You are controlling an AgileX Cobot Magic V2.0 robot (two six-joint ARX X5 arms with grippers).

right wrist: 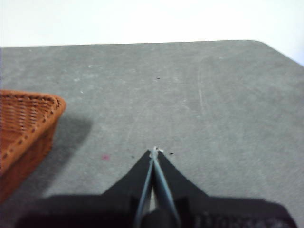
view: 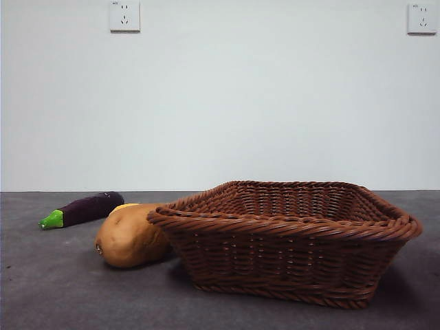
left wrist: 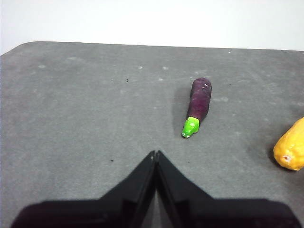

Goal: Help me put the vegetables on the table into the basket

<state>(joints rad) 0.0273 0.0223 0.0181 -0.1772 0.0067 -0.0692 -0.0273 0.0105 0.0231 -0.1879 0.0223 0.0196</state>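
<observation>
Dark grey mottled table [view: 55, 289] carries, nearest, the wide brown wicker basket [view: 289, 240] with a tan potato [view: 130, 237] touching its side, the yellow-orange vegetable [left wrist: 290, 151] behind, the purple green-stemmed eggplant [view: 86, 209] farther, then a pale wall [view: 220, 103]; left claw [left wrist: 155, 154] and right claw [right wrist: 155, 151] both pressed together, empty.

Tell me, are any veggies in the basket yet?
None yet. The eggplant, the potato and the yellow piece all lie on the table beside the basket. The left gripper and right gripper are shut, holding nothing. All three remain.
</observation>
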